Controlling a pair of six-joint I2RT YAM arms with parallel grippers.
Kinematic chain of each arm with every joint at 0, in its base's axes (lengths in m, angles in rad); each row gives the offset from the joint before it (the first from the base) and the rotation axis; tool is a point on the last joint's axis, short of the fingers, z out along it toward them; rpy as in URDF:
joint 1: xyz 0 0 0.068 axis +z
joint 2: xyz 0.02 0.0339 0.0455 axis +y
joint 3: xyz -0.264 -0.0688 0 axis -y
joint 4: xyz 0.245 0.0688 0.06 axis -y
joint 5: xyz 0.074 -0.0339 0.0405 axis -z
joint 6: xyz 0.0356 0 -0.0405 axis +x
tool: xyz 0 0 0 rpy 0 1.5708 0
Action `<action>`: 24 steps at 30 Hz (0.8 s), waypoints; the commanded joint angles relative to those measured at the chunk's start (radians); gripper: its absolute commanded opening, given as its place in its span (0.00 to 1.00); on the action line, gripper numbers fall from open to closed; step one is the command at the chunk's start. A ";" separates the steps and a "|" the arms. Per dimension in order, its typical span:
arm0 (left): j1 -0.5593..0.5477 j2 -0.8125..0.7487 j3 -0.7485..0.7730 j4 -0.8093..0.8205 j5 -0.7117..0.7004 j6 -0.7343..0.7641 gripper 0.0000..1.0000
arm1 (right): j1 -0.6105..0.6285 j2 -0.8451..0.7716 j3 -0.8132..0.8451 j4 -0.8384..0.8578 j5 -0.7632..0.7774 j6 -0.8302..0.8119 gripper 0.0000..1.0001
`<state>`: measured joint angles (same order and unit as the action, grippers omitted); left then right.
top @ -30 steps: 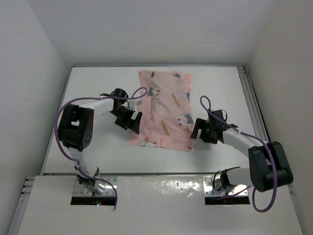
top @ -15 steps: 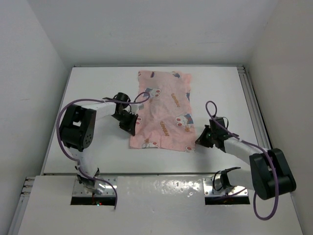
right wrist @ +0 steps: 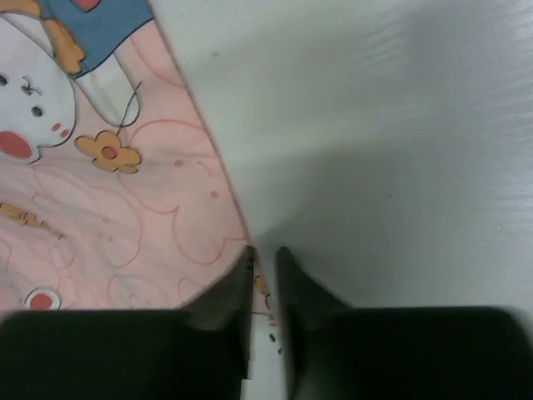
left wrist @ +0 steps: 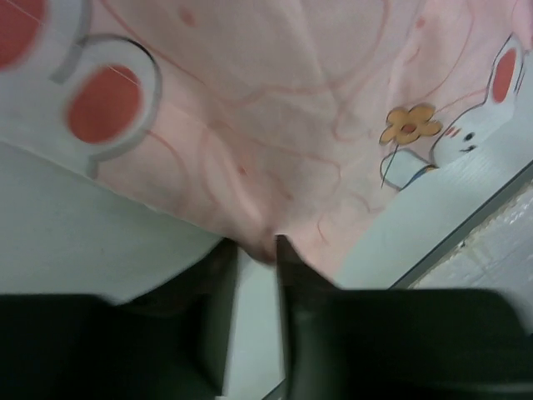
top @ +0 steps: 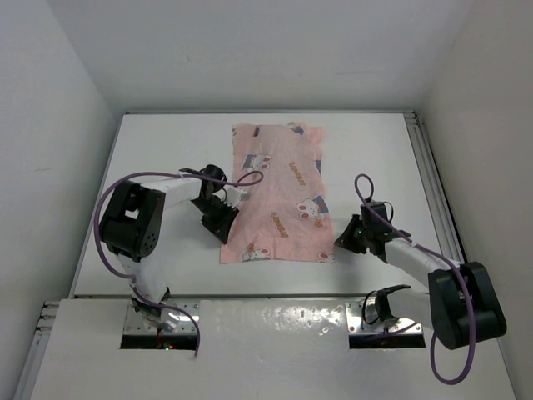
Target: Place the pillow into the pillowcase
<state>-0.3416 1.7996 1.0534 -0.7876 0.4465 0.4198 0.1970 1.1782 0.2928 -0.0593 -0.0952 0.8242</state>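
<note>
My left gripper [left wrist: 256,250] pinches a fold of the pillowcase [top: 279,196] edge, jaws nearly together. My right gripper [right wrist: 265,260] nips the opposite edge, jaws just as narrow.

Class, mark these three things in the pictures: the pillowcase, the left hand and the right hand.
pillowcase [top: 275,187], top view, on the middle of the pink cloth.
left hand [left wrist: 256,248], left wrist view, between its fingertips at the pillowcase's edge.
right hand [right wrist: 265,254], right wrist view, between its fingertips at the pillowcase's edge.
</note>
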 commanded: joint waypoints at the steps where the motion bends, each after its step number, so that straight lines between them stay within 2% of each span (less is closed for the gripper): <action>1: -0.005 -0.032 0.016 -0.065 -0.009 0.017 0.29 | -0.018 0.032 0.071 -0.080 0.000 -0.078 0.24; 2: -0.001 -0.034 0.023 -0.073 -0.005 0.014 0.41 | -0.028 0.041 0.118 -0.100 -0.006 -0.100 0.40; 3: 0.007 -0.043 0.028 -0.079 -0.003 0.013 0.45 | -0.031 0.049 0.143 -0.146 -0.006 -0.137 0.71; 5: 0.036 -0.052 0.055 -0.101 -0.008 -0.002 0.62 | -0.042 0.058 0.213 -0.195 0.037 -0.158 0.98; 7: 0.062 -0.068 0.088 -0.131 -0.017 -0.010 0.70 | -0.063 0.049 0.258 -0.256 0.090 -0.191 0.99; 8: 0.091 -0.071 0.130 -0.143 -0.026 -0.013 0.77 | -0.076 0.044 0.299 -0.270 0.110 -0.198 0.99; 13: 0.209 -0.123 0.272 -0.154 -0.069 -0.056 0.80 | -0.151 0.050 0.437 -0.408 0.169 -0.247 0.99; 16: 0.307 -0.155 0.348 -0.087 -0.153 -0.142 0.83 | -0.180 0.069 0.515 -0.465 0.190 -0.267 0.99; 20: 0.401 -0.195 0.364 0.008 -0.225 -0.216 0.85 | -0.192 0.063 0.566 -0.491 0.258 -0.277 0.99; 21: 0.414 -0.197 0.365 0.027 -0.227 -0.226 0.85 | -0.227 0.060 0.571 -0.499 0.268 -0.277 0.99; 24: 0.450 -0.197 0.367 0.030 -0.233 -0.253 0.89 | -0.252 0.051 0.582 -0.504 0.285 -0.280 0.99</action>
<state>0.0937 1.6215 1.4029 -0.7940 0.2478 0.2306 -0.0269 1.2442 0.8383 -0.5232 0.1318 0.5674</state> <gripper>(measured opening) 0.878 0.985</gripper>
